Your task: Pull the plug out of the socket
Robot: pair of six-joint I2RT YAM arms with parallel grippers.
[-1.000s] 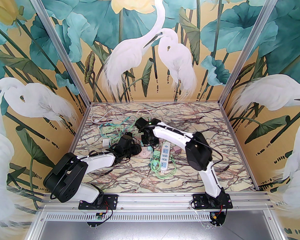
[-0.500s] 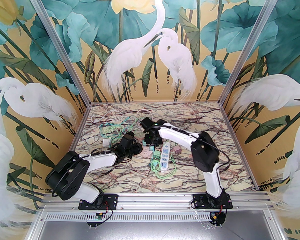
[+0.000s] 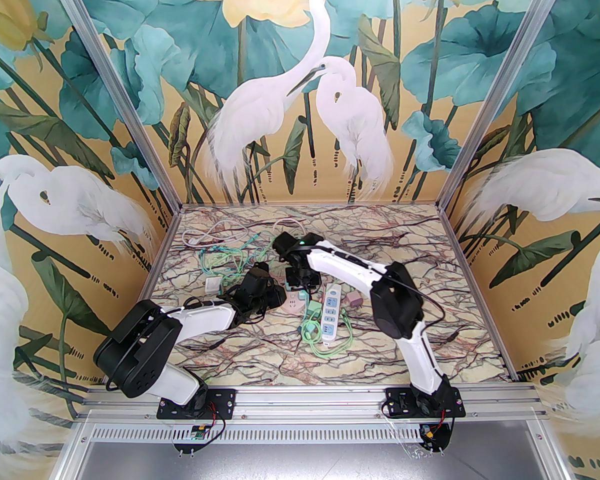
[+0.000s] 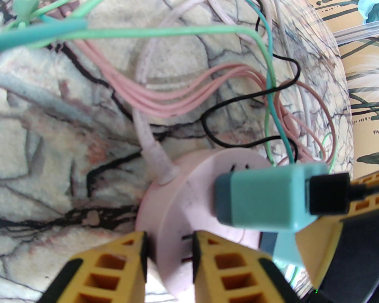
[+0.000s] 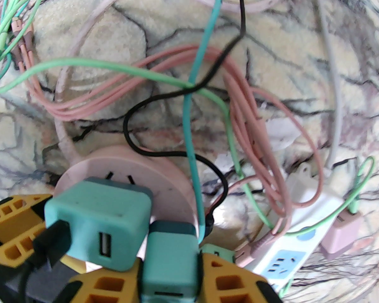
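Left jaws clamp pink socket [image 4: 177, 207] rim. Right jaws grip teal plug [image 5: 170, 251], its long axis in line with them; pull straight back.

Cable tangle [image 5: 208, 84] around pink socket [image 5: 164, 175]

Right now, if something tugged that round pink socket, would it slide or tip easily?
Likely light: the socket is a small plastic puck, so alone it would probably slide on the smooth table. The left gripper pinches its rim, which should brace it. Its thick cord looks fairly stiff and may tug back.
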